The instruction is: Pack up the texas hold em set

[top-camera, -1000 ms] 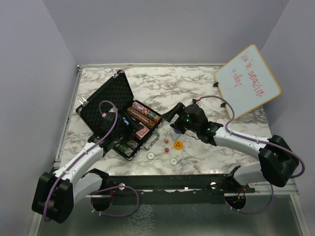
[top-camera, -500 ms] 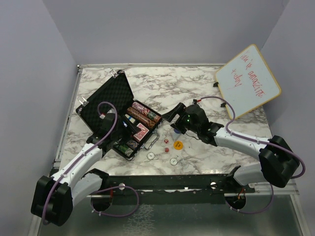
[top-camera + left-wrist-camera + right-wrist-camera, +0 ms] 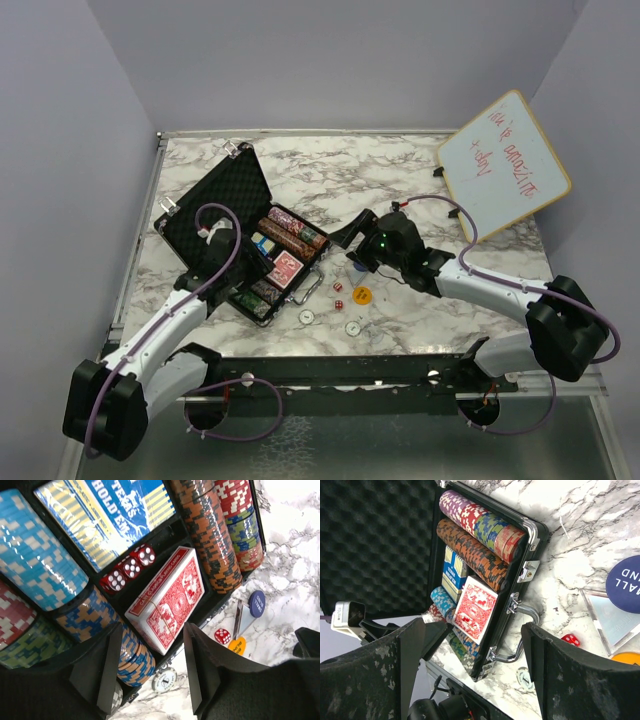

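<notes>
The red card deck (image 3: 167,597) lies askew in the case (image 3: 538,530), just beyond the half-parted, empty left fingers (image 3: 102,670) (right fingers (image 3: 545,665) wide, empty).

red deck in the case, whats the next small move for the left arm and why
Probably lower the left gripper and nudge the red deck flat. It lies askew, one corner riding over a chip row, not seated in its slot, and the gripper hangs open, empty.

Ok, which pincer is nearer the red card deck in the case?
Left. The left pincer hovers just above the red card deck in the case; the right pincer sits outside the case, past its handle.
</notes>
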`<action>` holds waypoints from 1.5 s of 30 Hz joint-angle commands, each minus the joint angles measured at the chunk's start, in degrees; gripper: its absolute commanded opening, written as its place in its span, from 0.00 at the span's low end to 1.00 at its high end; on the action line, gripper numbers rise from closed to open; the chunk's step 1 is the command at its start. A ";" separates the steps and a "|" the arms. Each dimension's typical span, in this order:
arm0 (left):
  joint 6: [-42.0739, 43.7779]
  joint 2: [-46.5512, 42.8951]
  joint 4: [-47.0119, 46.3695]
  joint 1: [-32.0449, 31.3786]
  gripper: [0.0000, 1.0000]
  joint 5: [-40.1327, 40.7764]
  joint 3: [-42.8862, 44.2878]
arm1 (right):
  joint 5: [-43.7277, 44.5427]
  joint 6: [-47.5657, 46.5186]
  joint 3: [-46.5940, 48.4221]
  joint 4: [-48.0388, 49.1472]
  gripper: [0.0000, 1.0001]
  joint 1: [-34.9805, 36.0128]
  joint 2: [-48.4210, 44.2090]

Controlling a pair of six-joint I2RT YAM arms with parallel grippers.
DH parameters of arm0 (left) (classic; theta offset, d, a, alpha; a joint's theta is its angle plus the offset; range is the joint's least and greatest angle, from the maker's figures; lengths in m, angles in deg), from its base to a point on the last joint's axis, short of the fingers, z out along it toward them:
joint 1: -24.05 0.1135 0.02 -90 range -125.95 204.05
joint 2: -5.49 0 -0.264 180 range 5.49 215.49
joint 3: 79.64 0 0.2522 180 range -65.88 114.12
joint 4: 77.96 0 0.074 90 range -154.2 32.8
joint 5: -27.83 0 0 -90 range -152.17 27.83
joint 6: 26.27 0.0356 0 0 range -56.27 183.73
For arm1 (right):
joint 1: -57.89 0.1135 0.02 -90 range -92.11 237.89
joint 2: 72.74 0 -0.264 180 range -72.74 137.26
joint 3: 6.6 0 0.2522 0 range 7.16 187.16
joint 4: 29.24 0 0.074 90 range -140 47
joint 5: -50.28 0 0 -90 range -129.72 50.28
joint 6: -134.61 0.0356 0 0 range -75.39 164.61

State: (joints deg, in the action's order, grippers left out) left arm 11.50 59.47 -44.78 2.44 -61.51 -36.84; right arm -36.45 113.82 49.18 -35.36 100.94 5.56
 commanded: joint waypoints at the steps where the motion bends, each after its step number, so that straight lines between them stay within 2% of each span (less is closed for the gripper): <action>1: 4.36 2.75 -0.32 -0.13 0.58 3.86 3.04 | -1.30 -1.20 0.08 0.29 0.84 -0.24 -0.36; 8: 8.07 8.12 -3.05 -0.09 0.59 1.50 3.68 | -1.03 -1.91 -0.07 0.08 0.83 -0.42 -0.18; 11: 10.06 9.71 -5.17 -0.05 0.57 -0.42 4.39 | -1.06 -2.20 -0.29 0.04 0.84 -0.66 -0.21; 21: 7.74 15.86 -11.46 -0.10 0.51 -16.41 4.89 | -0.53 -2.35 -1.00 -0.19 0.83 -1.37 -0.79; 23: 8.30 16.18 -10.71 -0.10 0.52 -15.26 5.60 | -0.10 -2.34 -1.46 -0.39 0.83 -1.44 -1.37; 27: 10.48 14.99 -5.15 -0.10 0.67 -5.99 7.77 | 0.89 -3.15 -2.06 -0.76 0.83 -1.82 -2.86; 31: 12.06 12.13 -2.56 -0.10 0.71 -1.65 9.21 | 3.12 -9.01 -1.24 -2.04 0.83 -1.88 -3.93; 36: 12.17 10.84 -0.10 -0.10 0.57 0.43 9.60 | 8.23 -25.18 6.90 -14.44 0.80 -1.88 -2.19; 40: 10.90 11.70 -2.95 -0.15 0.44 -4.81 7.61 | 6.79 -34.09 9.82 -18.30 0.75 -1.83 0.58; 43: 9.63 12.53 -5.60 -0.16 0.42 -9.42 6.13 | 2.11 -37.77 11.54 -19.57 0.68 -1.71 3.54; 45: 9.29 12.43 -5.91 -0.19 0.42 -9.67 5.92 | 1.04 -39.40 12.95 -21.14 0.60 -0.49 6.19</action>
State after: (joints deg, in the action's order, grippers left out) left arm 22.23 71.31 -48.58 2.55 -66.69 -29.37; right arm -32.35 82.80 59.91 -49.57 99.36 6.91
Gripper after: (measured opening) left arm 0.427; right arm 0.659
